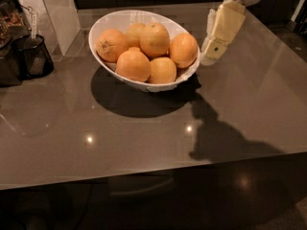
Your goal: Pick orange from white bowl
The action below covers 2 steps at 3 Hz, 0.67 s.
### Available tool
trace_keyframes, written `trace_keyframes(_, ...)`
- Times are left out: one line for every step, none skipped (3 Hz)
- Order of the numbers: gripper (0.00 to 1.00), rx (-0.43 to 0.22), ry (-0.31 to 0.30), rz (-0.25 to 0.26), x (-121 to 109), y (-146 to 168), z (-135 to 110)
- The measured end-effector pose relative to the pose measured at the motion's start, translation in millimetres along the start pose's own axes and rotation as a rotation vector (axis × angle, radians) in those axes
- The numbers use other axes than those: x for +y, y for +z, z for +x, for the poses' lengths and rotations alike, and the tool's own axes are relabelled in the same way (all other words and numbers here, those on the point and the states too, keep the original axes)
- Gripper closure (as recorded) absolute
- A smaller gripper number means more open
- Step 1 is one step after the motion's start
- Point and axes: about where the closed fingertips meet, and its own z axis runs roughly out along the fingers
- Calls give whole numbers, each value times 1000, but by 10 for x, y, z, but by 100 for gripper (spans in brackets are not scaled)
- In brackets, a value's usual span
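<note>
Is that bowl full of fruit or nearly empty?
Full: six fruits fill the bowl, piled above its rim. The gripper hangs beside it, outside the rim.
</note>
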Motion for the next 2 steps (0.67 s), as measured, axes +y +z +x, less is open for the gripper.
trace_keyframes(0,-14,-35,-31,-235,200,-99)
trace_keyframes(0,-48,-97,-65,-535,461,-374)
